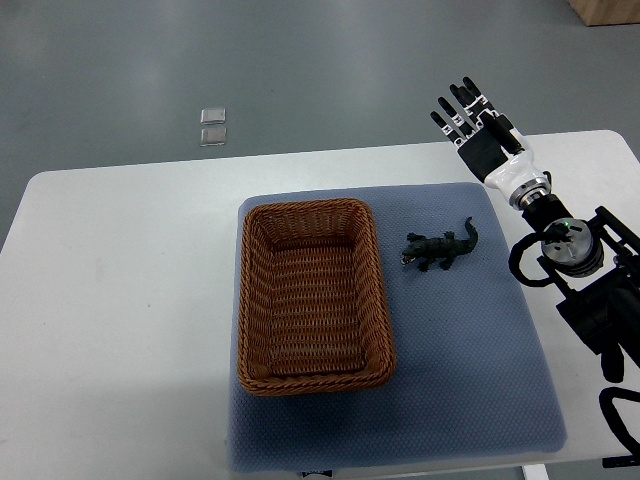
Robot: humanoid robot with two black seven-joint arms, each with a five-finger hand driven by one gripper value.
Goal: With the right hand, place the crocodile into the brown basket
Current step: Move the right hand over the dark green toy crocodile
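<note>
Nothing's really done so far: the crocodile (440, 248) sits on the blue mat (470, 380) just right of the brown basket (380, 300), untouched. The right hand (475, 125) hovers beyond it, fingers spread and empty, so the whole grab-and-drop is left.

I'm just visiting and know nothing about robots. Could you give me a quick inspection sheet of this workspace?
Surface: white table with a blue-grey mat on it.
Job's things: empty brown basket on the mat; dark crocodile lying to its right, apart from it.
Clutter: nothing seen.
Robot hands: right robot hand open, holding nothing, by the table's far right edge; left not in view.
Cables: black cables looping beside the right arm.
Surroundings: grey floor, two small clear squares, a brown box corner.
</note>
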